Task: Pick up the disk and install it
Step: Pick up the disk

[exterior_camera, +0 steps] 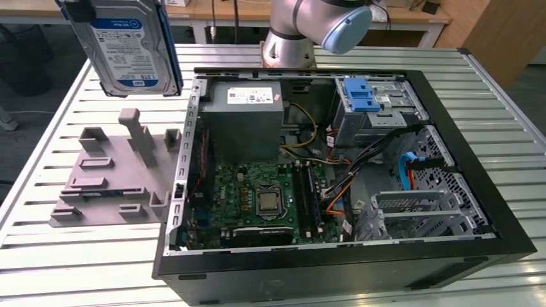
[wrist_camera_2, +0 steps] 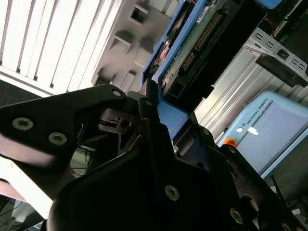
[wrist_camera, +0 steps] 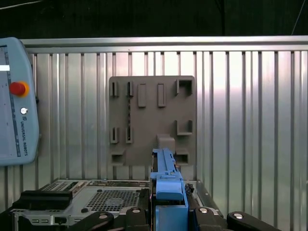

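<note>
Grip: tool point(wrist_camera: 168, 212) is clamped on the disk point(exterior_camera: 132, 48), with black fingers point(wrist_camera: 139, 219) on both sides of its blue rail point(wrist_camera: 166, 185) in the first wrist view. The disk hangs upright in the air at the exterior view's left, label toward the camera, clear of everything below. Under it, 1 grey fixture plate point(exterior_camera: 111, 176) with slots and posts lies flat on the slatted metal surface point(exterior_camera: 77, 268), just beside the open computer case point(exterior_camera: 341, 268). The disk is outside the case, not installed. Inside the case are a green motherboard point(exterior_camera: 256, 198), a grey power supply point(exterior_camera: 243, 121) and a drive cage with a blue latch point(exterior_camera: 362, 96) at the far corner. The arm base point(exterior_camera: 288, 48) stands behind the case. 1 teach pendant point(wrist_camera: 14, 96) rests on the surface.
</note>
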Controlling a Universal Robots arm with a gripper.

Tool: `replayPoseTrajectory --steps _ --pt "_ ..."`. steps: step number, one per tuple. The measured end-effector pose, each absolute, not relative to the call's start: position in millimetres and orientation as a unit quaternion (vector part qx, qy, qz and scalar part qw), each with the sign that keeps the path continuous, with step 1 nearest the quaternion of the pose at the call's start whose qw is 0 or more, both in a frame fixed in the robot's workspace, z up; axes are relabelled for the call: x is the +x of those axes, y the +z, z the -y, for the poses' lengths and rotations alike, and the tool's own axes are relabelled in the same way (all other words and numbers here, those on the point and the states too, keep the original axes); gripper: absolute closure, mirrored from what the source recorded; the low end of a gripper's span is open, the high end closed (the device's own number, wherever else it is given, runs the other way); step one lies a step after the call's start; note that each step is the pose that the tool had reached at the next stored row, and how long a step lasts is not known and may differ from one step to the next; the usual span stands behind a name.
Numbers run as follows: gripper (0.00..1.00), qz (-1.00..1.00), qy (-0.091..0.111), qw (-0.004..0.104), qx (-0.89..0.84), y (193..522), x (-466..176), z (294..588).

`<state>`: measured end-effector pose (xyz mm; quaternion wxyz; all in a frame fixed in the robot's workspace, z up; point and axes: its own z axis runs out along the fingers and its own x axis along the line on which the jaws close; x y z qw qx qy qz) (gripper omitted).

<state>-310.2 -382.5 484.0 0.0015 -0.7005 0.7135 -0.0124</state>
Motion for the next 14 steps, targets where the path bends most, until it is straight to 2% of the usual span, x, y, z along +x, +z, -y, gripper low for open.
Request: replayPoseTrajectory --steps 14 --pt "0.64 -0.713 -0.012 0.002 -0.701 484.0 -296.2 385.4"
